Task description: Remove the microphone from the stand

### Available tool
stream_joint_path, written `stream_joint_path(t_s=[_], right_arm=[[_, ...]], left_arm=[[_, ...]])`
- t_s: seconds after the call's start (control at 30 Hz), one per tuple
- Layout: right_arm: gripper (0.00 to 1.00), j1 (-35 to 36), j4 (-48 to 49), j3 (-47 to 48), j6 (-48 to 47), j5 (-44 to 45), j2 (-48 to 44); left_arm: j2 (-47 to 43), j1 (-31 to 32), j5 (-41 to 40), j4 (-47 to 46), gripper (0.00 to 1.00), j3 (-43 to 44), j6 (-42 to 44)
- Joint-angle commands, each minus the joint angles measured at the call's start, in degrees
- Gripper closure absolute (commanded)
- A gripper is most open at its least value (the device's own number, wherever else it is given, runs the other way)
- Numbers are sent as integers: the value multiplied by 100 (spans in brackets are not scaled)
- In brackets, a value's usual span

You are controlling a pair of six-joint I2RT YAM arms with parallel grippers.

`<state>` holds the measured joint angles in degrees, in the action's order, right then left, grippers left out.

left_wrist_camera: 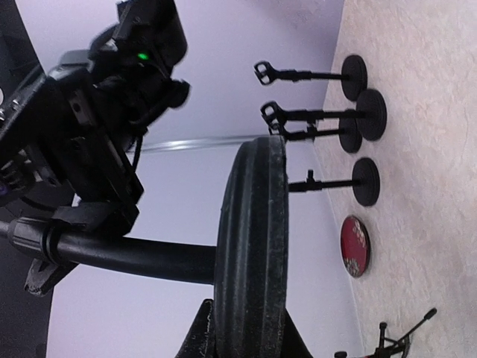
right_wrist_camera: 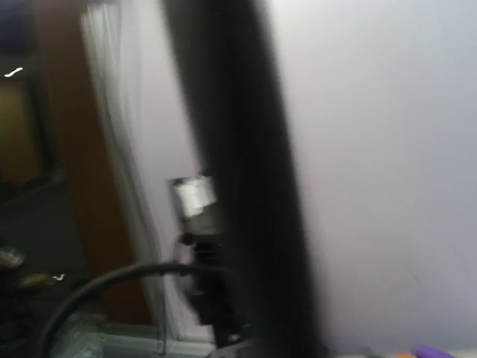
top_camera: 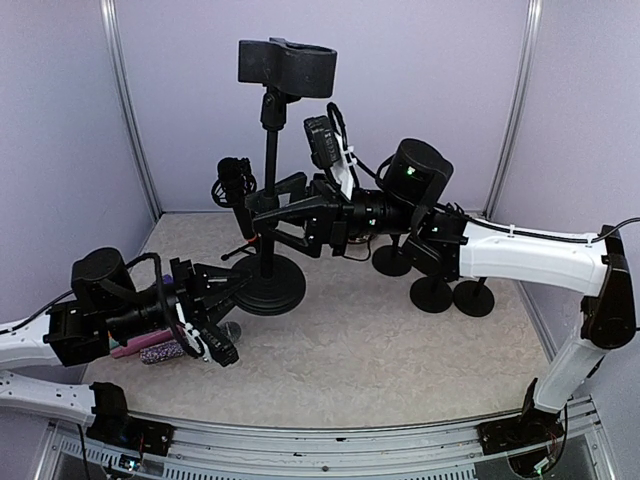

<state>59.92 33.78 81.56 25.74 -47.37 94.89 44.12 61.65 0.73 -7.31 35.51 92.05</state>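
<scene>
The black stand's pole (top_camera: 270, 180) rises from a heavy round base (top_camera: 275, 290) held in the air above the table. The dark microphone (top_camera: 287, 65) stands tilted just left of the pole. My left gripper (top_camera: 240, 283) is shut on the base's left rim. In the left wrist view the base (left_wrist_camera: 253, 224) is edge-on between that gripper's (left_wrist_camera: 250, 332) fingers. My right gripper (top_camera: 258, 232) reaches in from the right at mid-pole height, open, one finger on each side of the pole. The right wrist view is blurred; the pole (right_wrist_camera: 238, 179) shows as a dark vertical bar.
Four small black stands (top_camera: 432, 293) sit on the table to the right, under the right arm. Pink and purple items (top_camera: 150, 348) lie beneath the left arm. A red disc (left_wrist_camera: 355, 246) lies flat near the base. Purple walls close in the back and sides.
</scene>
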Motion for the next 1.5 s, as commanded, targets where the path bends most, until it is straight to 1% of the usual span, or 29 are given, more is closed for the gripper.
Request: stream_joint_path(t_s=[0.0,0.03,0.07,0.1,0.13,0.23,0.3,0.37,0.53,0.7,0.87,1.0,1.07,1.1,1.13,1.27,1.37,1.4,1.43,1.47], right_arm=[[21,122,-1326,-126,-259,1664,-654],[15,117,-1577,-207,-286,2389,-762],[8,116,-1780,-291,-323,2936,-876],[4,123,-1919,-391,-346,3353,-959],[2,140,-1995,-507,-322,3792,-1047],[3,296,-2033,-906,-326,4925,-1331],[9,394,-2111,-1018,-300,5503,-1368],[13,475,-2138,-1044,-267,5796,-1340],[18,570,-1917,-884,-239,5483,-1044],[26,639,-1794,-546,-239,5252,-617],[30,676,-1318,-495,-269,4984,-319],[38,695,-1052,-386,-372,4812,-78],[39,705,-854,-368,-452,4524,34],[42,719,-808,-361,-477,4470,82],[47,729,-771,-363,-500,4436,113],[78,740,-458,-537,-532,4549,135],[98,741,-273,-687,-672,4741,65],[100,740,-278,-715,-755,4877,38],[100,740,-307,-755,-853,5033,4],[100,728,-352,-804,-962,5244,-28]], left_arm=[[104,-215,-1240,-803,100,-331,22],[132,-219,-1321,-928,100,-368,42],[162,-221,-1400,-1057,100,-389,46],[193,-223,-1468,-1157,100,-395,43],[220,-223,-1515,-1200,100,-391,45],[253,-232,-1552,-1343,100,-460,110],[247,-232,-1542,-1366,100,-525,203],[255,-232,-1529,-1372,100,-540,247],[325,-232,-1552,-1378,100,-524,291],[313,-237,-1572,-1316,100,-501,308],[314,-241,-1542,-1317,100,-460,288],[317,-241,-1468,-1270,100,-459,307],[325,-241,-1462,-1239,100,-448,305],[325,-241,-1462,-1217,100,-436,312],[323,-249,-1459,-1184,100,-432,310],[300,-267,-1440,-1153,100,-451,281],[286,-275,-1446,-982,99,-450,253],[294,-276,-1471,-789,86,-400,198],[305,-284,-1478,-575,48,-339,93],[312,-303,-1479,-314,27,-260,-56]])
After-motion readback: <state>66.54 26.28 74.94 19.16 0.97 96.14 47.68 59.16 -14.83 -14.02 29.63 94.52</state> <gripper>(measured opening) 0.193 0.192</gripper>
